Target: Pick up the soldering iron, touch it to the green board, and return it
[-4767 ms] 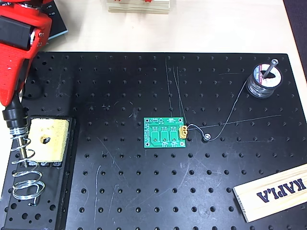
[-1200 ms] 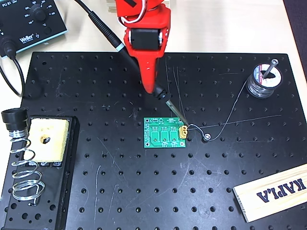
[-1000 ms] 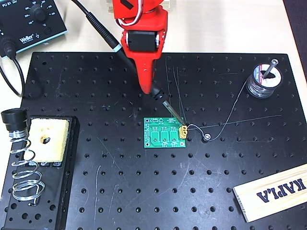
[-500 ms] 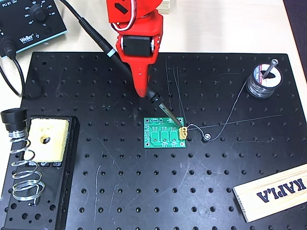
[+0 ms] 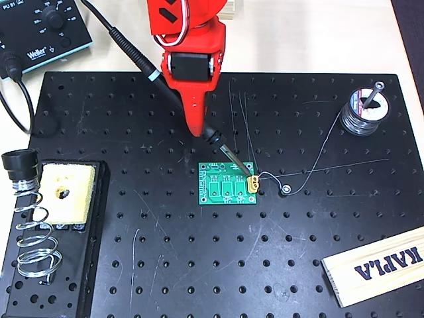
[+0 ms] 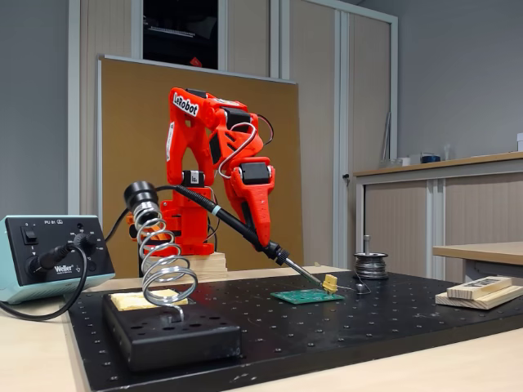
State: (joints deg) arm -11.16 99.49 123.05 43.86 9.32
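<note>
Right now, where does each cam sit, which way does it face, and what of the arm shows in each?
Overhead view: above the table, looking straight down on the black perforated plate; shows the red gripper and wrist from above, shut on the soldering iron.
Fixed view: low at the table's edge, looking level across it; shows the whole arm from the front, base to gripper.
Shared: soldering iron, green board, coiled stand, solder spool.
</note>
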